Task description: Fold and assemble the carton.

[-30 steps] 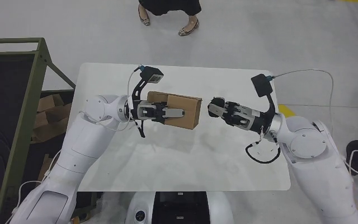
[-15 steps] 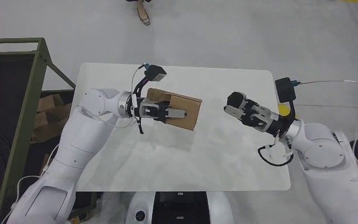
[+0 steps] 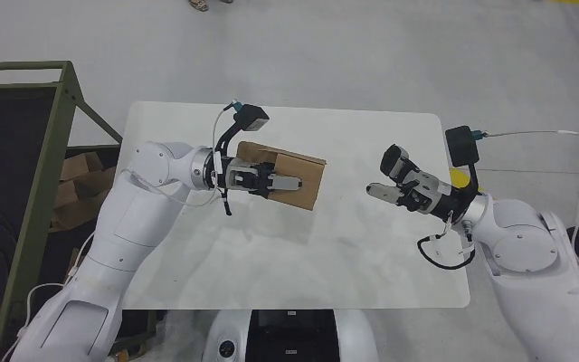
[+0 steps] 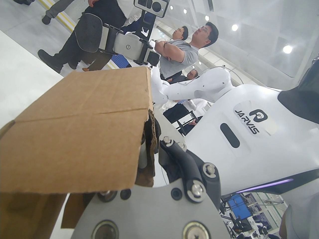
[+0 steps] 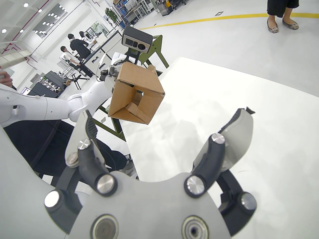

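At the left of the white table (image 3: pixel 362 262), the left gripper (image 3: pixel 286 182) clamps one wall of the brown carton (image 3: pixel 306 170), holding it over the tabletop with its open end facing the right gripper (image 3: pixel 384 175), which hangs well apart, fingers spread wide.

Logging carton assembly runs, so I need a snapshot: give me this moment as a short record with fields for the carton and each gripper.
carton: brown cardboard, opened into a tube, over the white table
open end: faces the right gripper, flaps visible inside
left gripper: shut on the carton's wall
right gripper: open, empty, apart from the carton
assembly: end flaps not yet closed
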### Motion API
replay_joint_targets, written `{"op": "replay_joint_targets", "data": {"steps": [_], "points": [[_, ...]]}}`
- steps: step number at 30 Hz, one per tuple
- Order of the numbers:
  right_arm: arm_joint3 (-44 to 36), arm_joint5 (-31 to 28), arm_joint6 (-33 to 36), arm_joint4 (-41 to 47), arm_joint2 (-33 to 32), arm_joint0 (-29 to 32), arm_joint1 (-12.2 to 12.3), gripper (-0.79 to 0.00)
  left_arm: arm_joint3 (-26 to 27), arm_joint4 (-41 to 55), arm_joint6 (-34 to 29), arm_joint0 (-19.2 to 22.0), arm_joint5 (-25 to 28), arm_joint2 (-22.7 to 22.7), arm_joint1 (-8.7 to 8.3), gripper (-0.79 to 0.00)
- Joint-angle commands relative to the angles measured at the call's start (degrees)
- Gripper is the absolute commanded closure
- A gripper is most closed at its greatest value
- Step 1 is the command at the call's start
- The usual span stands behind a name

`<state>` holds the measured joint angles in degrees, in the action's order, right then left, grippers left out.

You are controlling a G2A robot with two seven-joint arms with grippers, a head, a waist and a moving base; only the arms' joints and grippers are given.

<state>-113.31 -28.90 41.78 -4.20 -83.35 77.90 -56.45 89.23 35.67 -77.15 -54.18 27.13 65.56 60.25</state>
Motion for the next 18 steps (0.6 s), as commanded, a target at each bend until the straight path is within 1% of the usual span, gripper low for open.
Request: {"op": "replay_joint_targets", "data": {"steps": [1, 5, 8, 10, 14, 18], "points": [[0.00, 0.00, 0.00, 0.00, 0.00, 0.00, 0.00, -0.785, 0.00, 0.00, 0.00, 0.00, 0.00, 0.00, 0.00, 0.000], [0.00, 0.00, 0.00, 0.00, 0.00, 0.00, 0.00, -0.785, 0.73, -8.75, 1.74, 0.29, -0.77, -0.17, -0.27, 0.000], [0.00, 0.00, 0.00, 0.00, 0.00, 0.00, 0.00, -0.785, 0.82, -12.95, -0.33, 1.69, -0.75, -0.93, -0.39, 0.000], [0.00, 0.00, 0.00, 0.00, 0.00, 0.00, 0.00, -0.785, 1.74, -18.45, -1.58, 3.43, -1.57, -2.16, -0.57, 0.000], [0.00, 0.00, 0.00, 0.00, 0.00, 0.00, 0.00, -0.785, 3.44, -28.07, -3.05, 7.24, -3.04, -6.11, -1.07, 0.000], [-0.34, 0.91, -1.77, -1.10, -0.71, 1.14, 0.00, -0.785, 4.31, -34.85, -3.66, 12.29, -3.63, -12.54, -1.64, 0.000]]}}
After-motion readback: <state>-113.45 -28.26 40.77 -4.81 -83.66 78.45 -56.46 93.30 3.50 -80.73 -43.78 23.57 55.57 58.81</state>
